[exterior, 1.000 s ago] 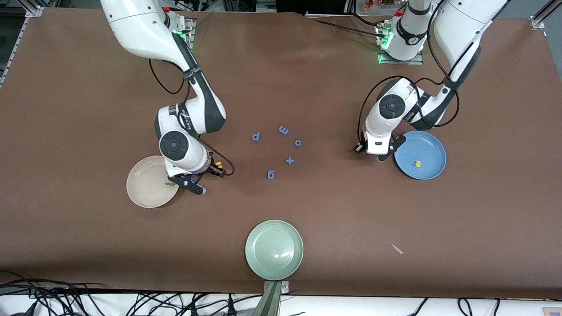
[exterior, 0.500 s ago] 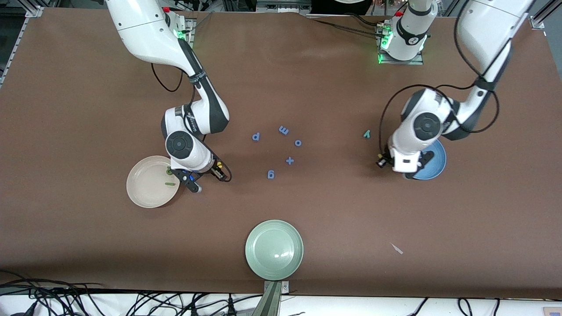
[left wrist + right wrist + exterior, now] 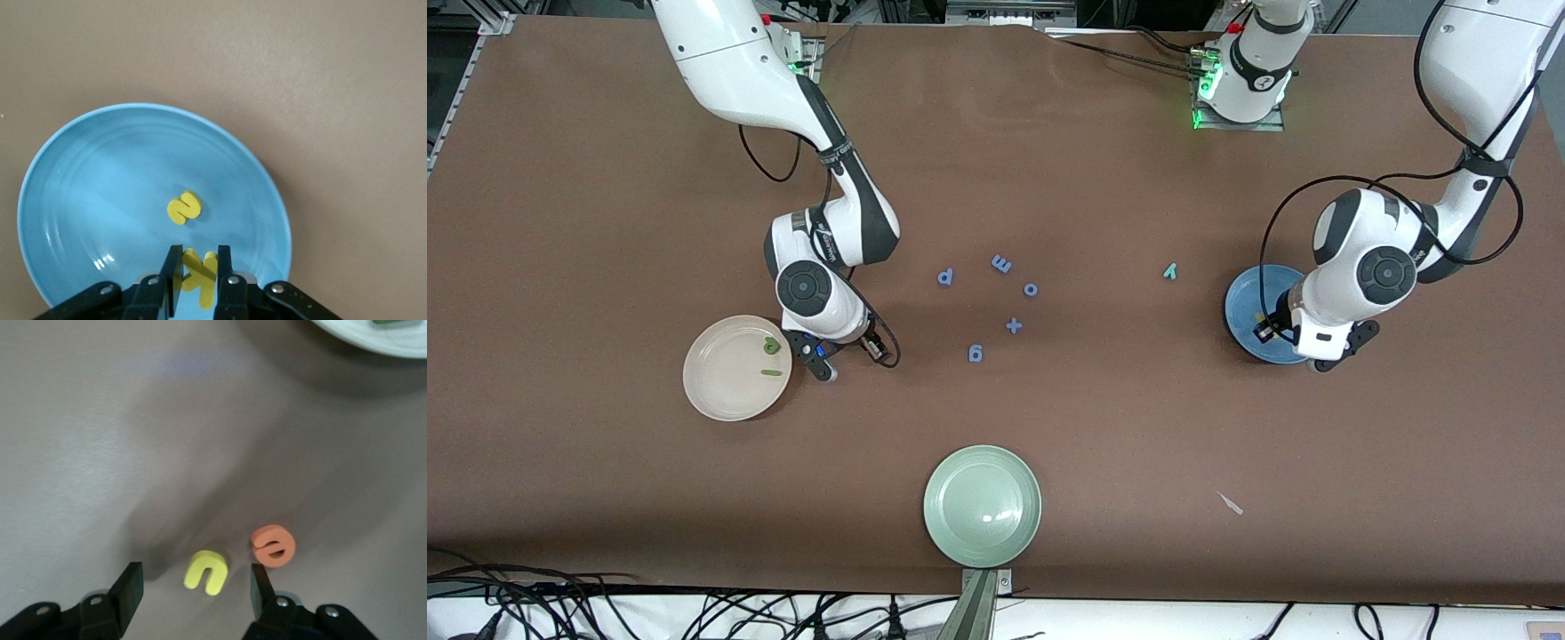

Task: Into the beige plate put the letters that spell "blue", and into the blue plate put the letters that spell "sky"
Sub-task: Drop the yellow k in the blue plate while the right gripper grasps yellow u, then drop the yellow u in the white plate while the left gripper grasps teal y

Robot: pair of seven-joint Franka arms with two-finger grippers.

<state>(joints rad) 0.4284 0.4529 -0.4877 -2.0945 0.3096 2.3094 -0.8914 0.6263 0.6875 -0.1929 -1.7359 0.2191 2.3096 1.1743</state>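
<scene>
- Holding the yellow k (image 3: 200, 270) pinched between its fingers, the left gripper (image 3: 198, 279) hangs over the blue plate (image 3: 80, 180), where the yellow s (image 3: 184, 208) lies.
- Spread wide, the right gripper (image 3: 193, 587) brackets the yellow u (image 3: 207, 571), just beside the beige plate (image 3: 711, 391).
- Teal y (image 3: 1170, 271) remains on the table, nearer the left arm.

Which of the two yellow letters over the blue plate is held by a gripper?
The yellow k: the left gripper is shut on it above the blue plate. The yellow s lies loose on the plate, touching nothing else.
</scene>
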